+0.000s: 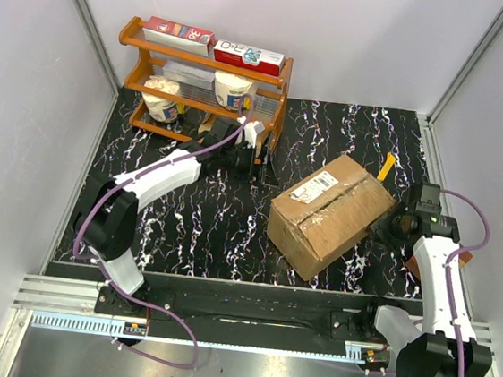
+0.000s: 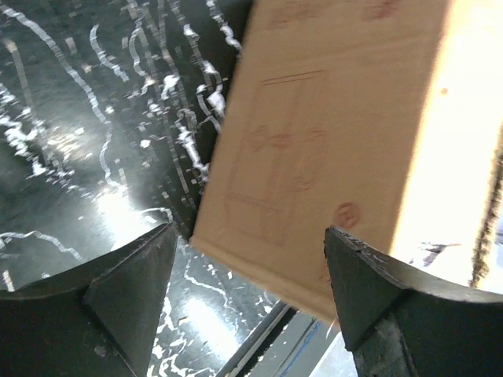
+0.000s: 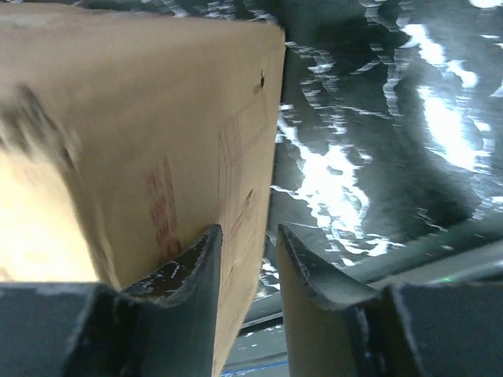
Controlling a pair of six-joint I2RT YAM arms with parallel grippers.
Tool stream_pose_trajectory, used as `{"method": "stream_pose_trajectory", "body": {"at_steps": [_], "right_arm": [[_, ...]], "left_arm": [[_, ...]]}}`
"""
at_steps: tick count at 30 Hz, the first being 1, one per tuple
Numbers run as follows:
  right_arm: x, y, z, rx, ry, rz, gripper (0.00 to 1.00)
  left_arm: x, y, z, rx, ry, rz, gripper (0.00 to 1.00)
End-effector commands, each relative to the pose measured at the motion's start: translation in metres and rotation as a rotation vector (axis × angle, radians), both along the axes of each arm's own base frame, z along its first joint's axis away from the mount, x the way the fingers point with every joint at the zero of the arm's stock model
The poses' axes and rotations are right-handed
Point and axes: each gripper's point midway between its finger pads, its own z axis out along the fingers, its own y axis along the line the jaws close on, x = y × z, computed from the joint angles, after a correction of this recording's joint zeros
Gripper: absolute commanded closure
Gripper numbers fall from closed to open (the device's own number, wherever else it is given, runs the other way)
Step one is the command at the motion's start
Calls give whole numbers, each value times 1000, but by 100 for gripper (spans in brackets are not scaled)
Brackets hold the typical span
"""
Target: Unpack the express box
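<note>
The express box (image 1: 330, 215) is a large brown carton lying closed on the black marbled table, with a white label and clear tape on top. My left gripper (image 1: 258, 164) is left of the box, near the wooden rack, with its jaws wide open and empty. In the left wrist view (image 2: 247, 267) the box's side (image 2: 338, 141) lies just ahead of it. My right gripper (image 1: 401, 224) is at the box's right corner. In the right wrist view (image 3: 247, 267) its jaws stand a narrow gap apart, with the box's corner edge (image 3: 141, 141) right behind the left finger.
A wooden rack (image 1: 204, 84) at the back left holds red-and-white boxes (image 1: 247, 56) and white tubs. A yellow object (image 1: 386, 165) lies behind the box. White walls close in both sides. The table's front rail (image 1: 241, 291) runs along the near edge.
</note>
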Motion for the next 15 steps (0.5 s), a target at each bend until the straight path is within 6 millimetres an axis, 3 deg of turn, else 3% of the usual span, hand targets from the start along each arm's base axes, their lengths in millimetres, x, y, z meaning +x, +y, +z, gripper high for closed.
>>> {"method": "stream_pose_trajectory", "body": {"at_steps": [1, 8, 12, 15], "right_arm": [[48, 32, 28, 146, -213, 167, 59], [78, 59, 25, 156, -219, 294, 45], [80, 104, 20, 146, -181, 418, 42], [82, 108, 20, 108, -176, 403, 42]], "left_arm": [[-3, -26, 42, -197, -73, -91, 20], [-22, -29, 55, -287, -75, -158, 24], [-40, -17, 57, -284, -105, -166, 27], [-56, -7, 54, -272, -102, -170, 30]]}}
